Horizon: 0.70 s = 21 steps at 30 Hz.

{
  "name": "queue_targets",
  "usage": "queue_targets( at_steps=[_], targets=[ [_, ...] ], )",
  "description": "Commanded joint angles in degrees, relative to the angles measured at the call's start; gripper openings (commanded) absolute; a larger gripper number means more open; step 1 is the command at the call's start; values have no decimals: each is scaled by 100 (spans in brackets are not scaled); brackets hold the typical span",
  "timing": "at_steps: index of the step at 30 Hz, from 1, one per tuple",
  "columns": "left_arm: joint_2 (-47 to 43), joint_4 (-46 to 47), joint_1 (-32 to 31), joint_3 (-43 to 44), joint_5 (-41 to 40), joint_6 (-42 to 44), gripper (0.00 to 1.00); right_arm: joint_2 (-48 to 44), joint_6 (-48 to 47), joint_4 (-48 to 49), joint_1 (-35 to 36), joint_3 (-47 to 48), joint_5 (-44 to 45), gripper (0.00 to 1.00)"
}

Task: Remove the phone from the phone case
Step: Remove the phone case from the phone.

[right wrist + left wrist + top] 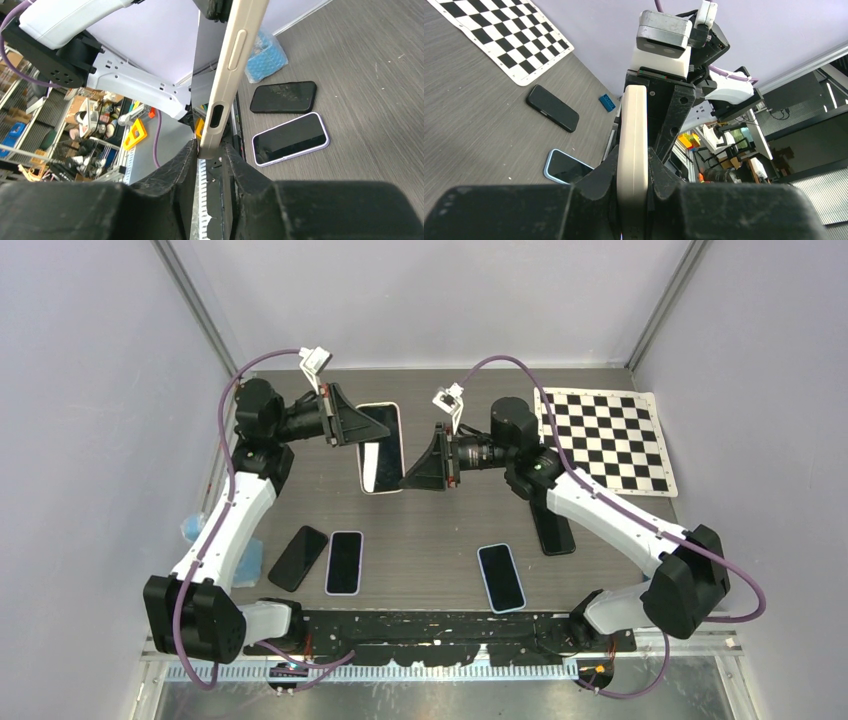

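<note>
Shows phone (382,458) in pale case (633,150), raised above desk (430,540). Clenched from 9 o'clock by left claw (374,430), from 4 o'clock by right claw (414,478).

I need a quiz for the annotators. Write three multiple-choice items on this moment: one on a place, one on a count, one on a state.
1. Where does the checkerboard mat lie?
A) far right of the table
B) near left corner
C) under the left arm's base

2. How many phones lie flat on the table?
A) two
B) four
C) six

3. What grips the cream-cased phone?
A) nothing
B) one gripper only
C) both grippers

1 A: the top view shows it far right.
2 B: two black phones, a lilac-cased one, a blue-cased one.
3 C: the left gripper and right gripper each pinch an end.
</note>
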Motion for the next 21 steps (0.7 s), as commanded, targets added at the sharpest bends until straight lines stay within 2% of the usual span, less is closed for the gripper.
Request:
queue_targets(
  at_steps=[1, 3, 8, 14, 21],
  targets=[
    [-214, -70, -44, 71, 34, -166, 0, 231, -305, 249, 53, 245, -458, 27],
    [-164, -275, -63, 146, 20, -219, 0, 298, -603, -14, 70, 378, -520, 24],
    [-123, -752, -85, 229, -256, -405, 0, 312, -1402, -351, 131, 537, -762, 22],
    [49, -1243, -202, 289, -641, -814, 0, 306, -2616, -1409, 285, 787, -417, 23],
    [253, -1570, -523, 305, -805, -620, 0, 364, -2834, -1474, 316, 805, -239, 25]
  ],
)
